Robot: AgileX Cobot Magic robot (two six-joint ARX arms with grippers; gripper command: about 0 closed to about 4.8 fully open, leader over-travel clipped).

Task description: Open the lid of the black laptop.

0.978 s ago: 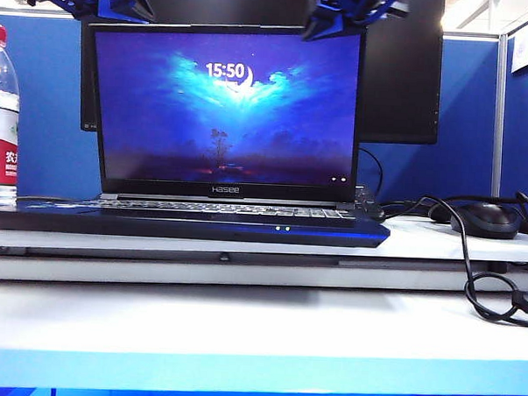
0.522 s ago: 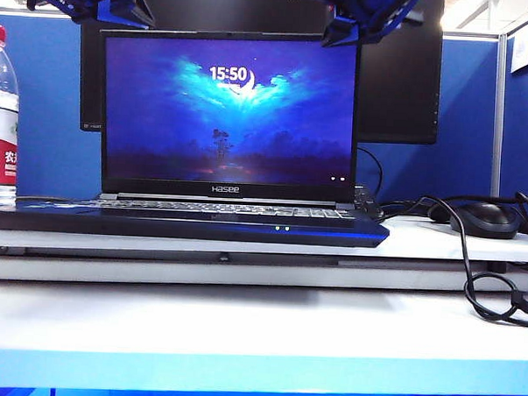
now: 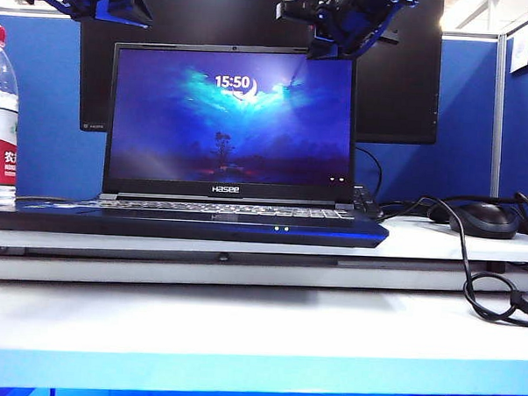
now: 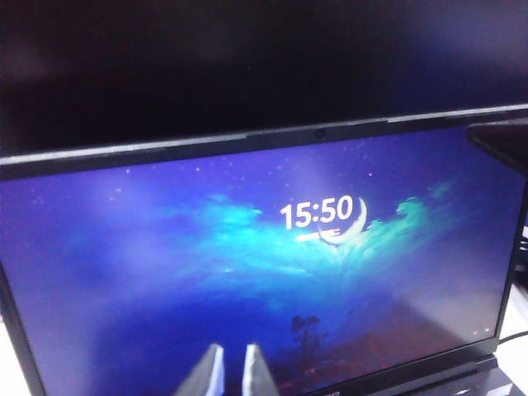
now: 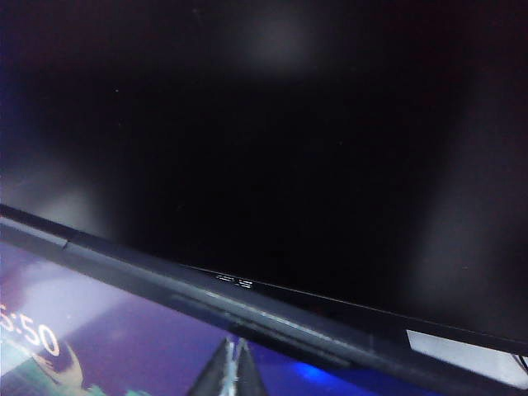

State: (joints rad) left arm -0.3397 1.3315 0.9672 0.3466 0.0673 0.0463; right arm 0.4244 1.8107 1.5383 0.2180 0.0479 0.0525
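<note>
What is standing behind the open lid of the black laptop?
Behind the lid stands a larger black monitor, its screen dark. Only its top and sides show past the lid; its middle, base and stand are covered. The right gripper hangs at the lid's top edge.

A clear water bottle (image 3: 0, 116) with a red cap and label stands at the left of the white desk (image 3: 258, 325). A dark monitor (image 3: 401, 77) stands at the rear. A black mouse (image 3: 485, 219) and looped cable (image 3: 483, 291) lie at right.
</note>
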